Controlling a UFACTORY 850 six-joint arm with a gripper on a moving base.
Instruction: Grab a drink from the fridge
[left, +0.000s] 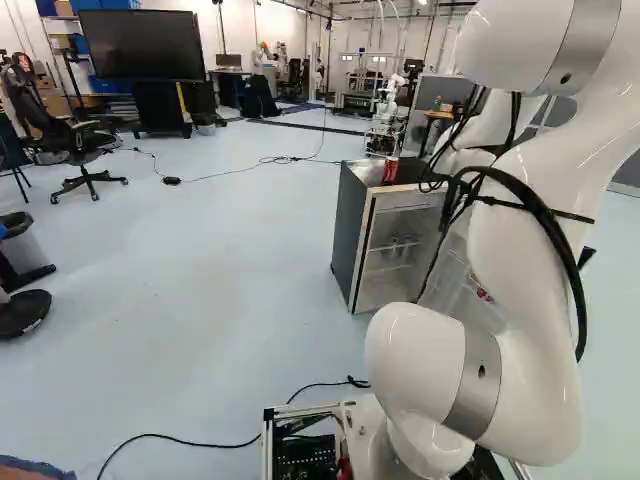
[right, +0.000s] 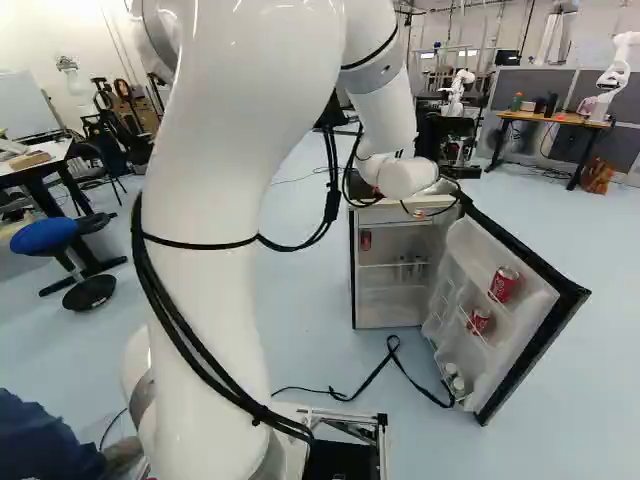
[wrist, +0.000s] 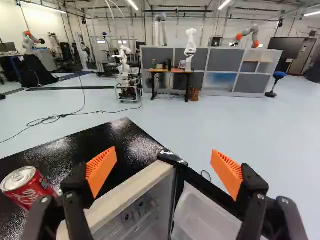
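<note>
In the wrist view my gripper (wrist: 164, 167) stands open above the fridge's front corner, nothing between its orange pads. The left base view shows no fingers; the arm hides them. A small fridge (left: 350, 240) has a dark top (wrist: 65, 155) and a swung-open door (right: 512, 325). On top lies or stands a red can (wrist: 29, 187), beside one finger. Inside, another red can (right: 366, 240) sits on the upper shelf, above small bottles (right: 410, 272). The door's racks hold a red can (right: 504, 284), a second red can (right: 479, 321) lower down and pale containers (right: 453, 380) at the bottom.
A black cable (right: 365, 385) runs over the floor before the fridge. At the left of the right base view are a table (right: 40, 172) and a blue stool (right: 45, 235). Beyond the fridge stand a desk (wrist: 171, 72), grey partitions (wrist: 220, 59) and another robot (wrist: 125, 62).
</note>
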